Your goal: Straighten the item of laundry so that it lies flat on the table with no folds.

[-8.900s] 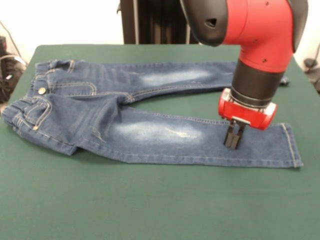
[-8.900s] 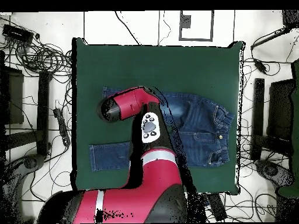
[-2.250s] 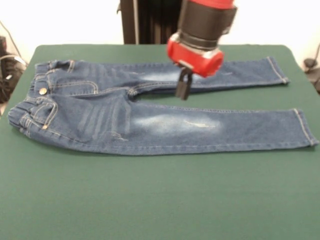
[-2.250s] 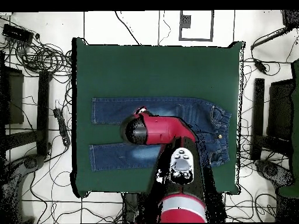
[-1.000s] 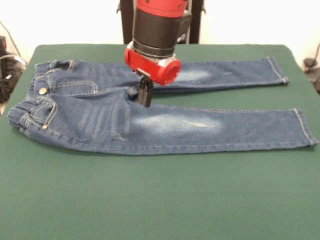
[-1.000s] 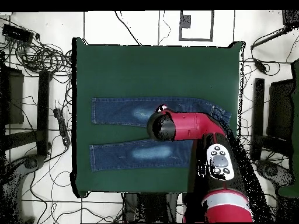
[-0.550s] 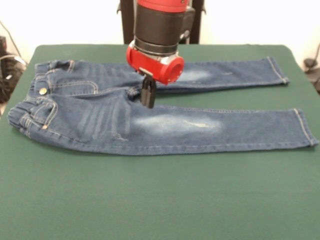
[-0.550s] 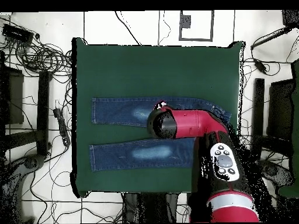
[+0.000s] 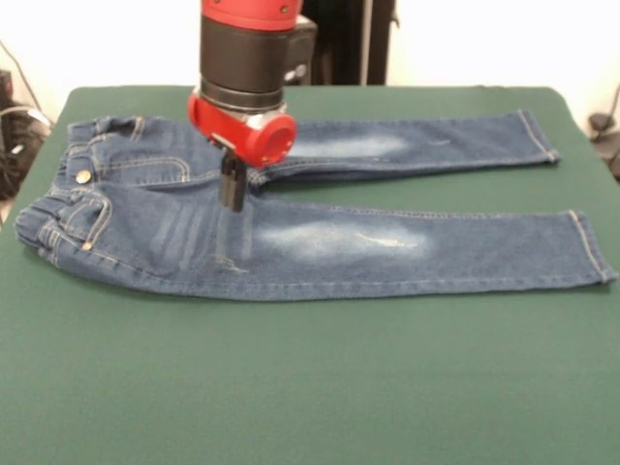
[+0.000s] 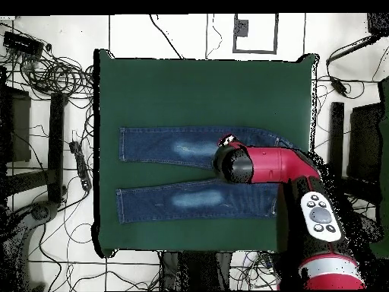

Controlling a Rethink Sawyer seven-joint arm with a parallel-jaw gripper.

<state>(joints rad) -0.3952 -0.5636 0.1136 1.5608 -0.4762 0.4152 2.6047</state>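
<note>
The small blue jeans [image 9: 320, 242] lie spread on the dark green table [image 9: 310, 387], waistband at the left, both legs stretched to the right, with faded whitish thigh patches. A few light creases show near the hip. My gripper [image 9: 232, 201] hangs shut and empty over the crotch, just right of the front pocket; I cannot tell if its tips touch the denim. In the overhead view the jeans [image 10: 175, 146] lie with legs pointing left on the table [image 10: 205, 91], and the red wrist [image 10: 234, 164] covers the gripper and part of the seat.
A black pedestal [image 9: 334, 39] stands behind the table's far edge. Cables and stands [image 10: 45, 76] ring the table on the floor. Wide bare green cloth lies in front of the jeans [image 9: 291, 407].
The gripper has travelled left in the front view, from over the legs to over the crotch. Since the oldest frames the near leg and hip lie straighter.
</note>
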